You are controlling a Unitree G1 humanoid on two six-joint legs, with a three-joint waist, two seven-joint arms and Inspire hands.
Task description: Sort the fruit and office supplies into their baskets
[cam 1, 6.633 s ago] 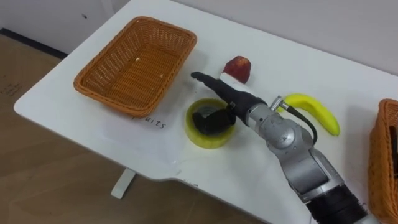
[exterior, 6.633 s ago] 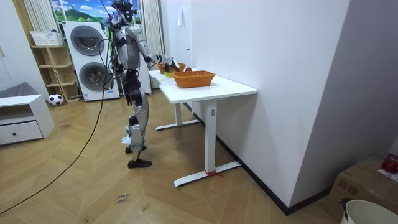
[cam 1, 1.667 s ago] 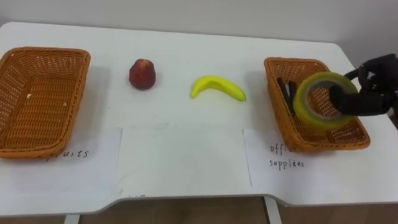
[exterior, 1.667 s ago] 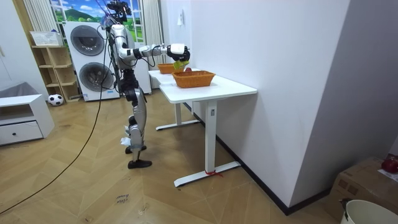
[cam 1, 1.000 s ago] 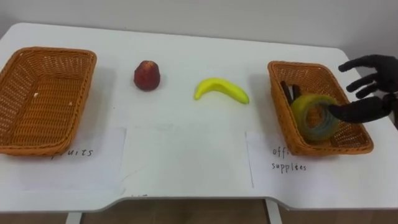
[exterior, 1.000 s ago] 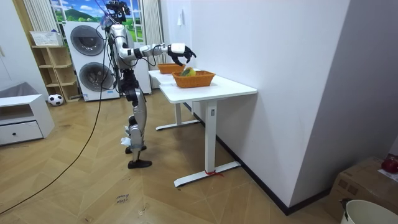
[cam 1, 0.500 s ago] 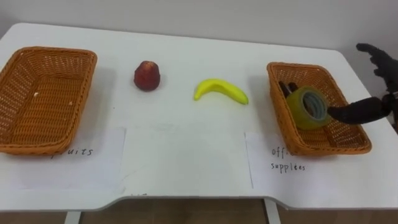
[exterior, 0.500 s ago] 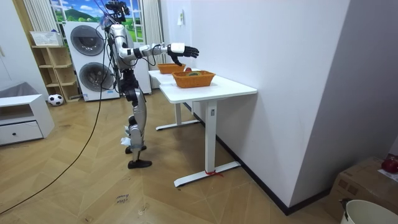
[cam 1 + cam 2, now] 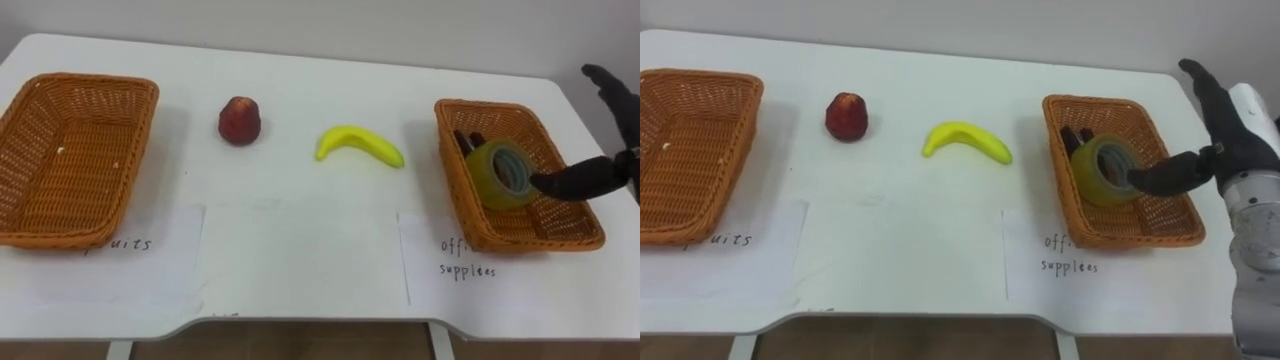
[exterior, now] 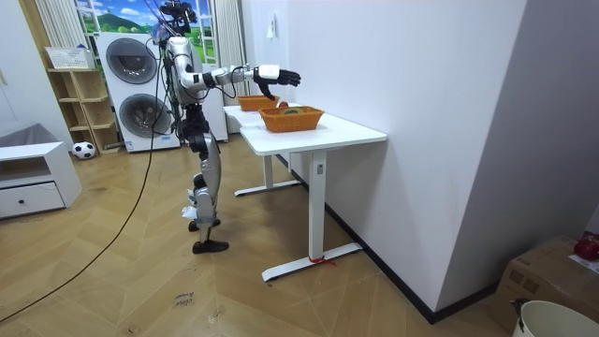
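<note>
Right eye view showed the right hand (image 9: 1232,128) with its fingers straight and spread, holding nothing. Its thumb reached toward the yellow-green tape roll (image 9: 1102,170), just beside the tip; whether they touched I could not tell. The roll lay tilted on its edge in the office-supplies basket (image 9: 1120,236) below the hand, next to a dark pen-like item (image 9: 1071,138). Well apart to the hand's left on the white table (image 9: 940,60) lay the banana (image 9: 966,140), beyond it the red fruit (image 9: 846,115), and farthest off the fruit basket (image 9: 690,228), with no fruit in it yet.

The banana was probably light and firm under a skin that bruises, so it would be best taken round its thick middle from above. The red fruit looked smooth and round, likely to roll, and would want an enclosing hold.

That view gave the palm and wrist, while the left eye view cut the hand to its thumb and a fingertip. From the room view came the height: the robot stood at the table with its arm stretched level, the hand apparently raised above the basket.
</note>
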